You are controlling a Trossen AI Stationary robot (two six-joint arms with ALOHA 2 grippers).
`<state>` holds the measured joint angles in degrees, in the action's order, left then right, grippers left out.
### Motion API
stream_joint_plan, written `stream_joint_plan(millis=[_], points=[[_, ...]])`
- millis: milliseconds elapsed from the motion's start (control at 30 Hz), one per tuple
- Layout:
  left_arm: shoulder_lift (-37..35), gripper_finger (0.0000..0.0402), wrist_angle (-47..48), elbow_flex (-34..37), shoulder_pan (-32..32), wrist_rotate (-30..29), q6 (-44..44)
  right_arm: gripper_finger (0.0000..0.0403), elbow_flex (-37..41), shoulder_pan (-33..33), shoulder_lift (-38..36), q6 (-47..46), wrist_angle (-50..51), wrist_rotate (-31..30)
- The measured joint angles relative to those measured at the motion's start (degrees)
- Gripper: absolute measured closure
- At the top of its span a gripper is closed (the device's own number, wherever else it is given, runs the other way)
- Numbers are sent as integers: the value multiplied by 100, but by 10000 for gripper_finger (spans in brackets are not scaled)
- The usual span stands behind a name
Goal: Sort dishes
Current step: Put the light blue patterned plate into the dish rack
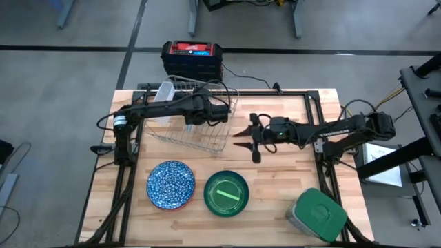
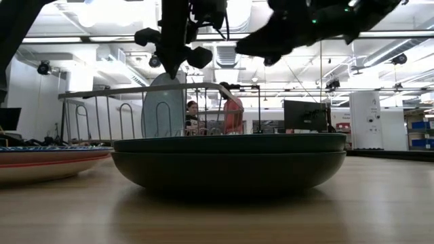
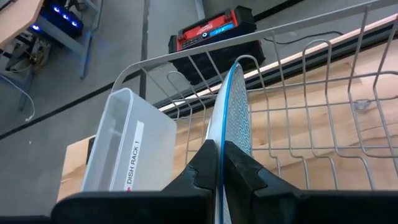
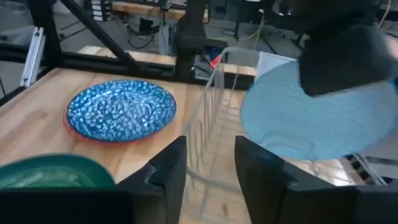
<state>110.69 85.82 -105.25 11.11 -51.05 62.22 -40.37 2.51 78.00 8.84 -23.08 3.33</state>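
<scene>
Dishes: one plate on edge in the rack, at least three flat on the desk

Dishes number at least four in our views. We see a light blue plate [image 3: 235,118] standing on its rim inside the wire metal rack [image 1: 219,138], thin and smooth, its face speckled; its flat faces point sideways along the rack and its long axis runs up and down. The left claw [image 3: 219,163] pinches this plate's rim, fingers pressed together on the thin edge. Beside the rack sits a clear plastic tub [image 3: 121,152] labelled DISH RACK 1.

Flat on the desk [image 1: 289,193] lie a round blue speckled plate [image 1: 170,184] with a reddish underside and, just beside it, two stacked dark green bowls [image 1: 226,193], glossy, shallow, opening upward. Near the desk's front right corner rests a square grey container with a green lid [image 1: 317,215].

The right claw [image 1: 242,137] hangs above the desk just right of the rack, pointing toward it, its fingers [image 4: 171,165] spread apart with nothing between them.

We find the desk to be pale wooden planking with a black frame. Beyond it, a grey floor carries a black and red box [image 1: 192,58]. From the low view the room is a bright workshop with ceiling pipes, monitors, and a seated person [image 2: 192,115] far behind.
</scene>
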Motion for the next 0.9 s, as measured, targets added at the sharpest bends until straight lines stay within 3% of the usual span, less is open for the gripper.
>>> stream_joint_plan(millis=[333, 567, 900], points=[[-17, 399, 80, -97, 109, 133, 184, 369, -544, -358, 1267, 220, 24, 20], [-24, 399, 170, -472, 220, 141, -150, 400, -771, -374, 1726, 290, 30, -54], [-33, 399, 323, -422, 333, 223, -122, 402, -778, -347, 1793, 429, 369, -1708]])
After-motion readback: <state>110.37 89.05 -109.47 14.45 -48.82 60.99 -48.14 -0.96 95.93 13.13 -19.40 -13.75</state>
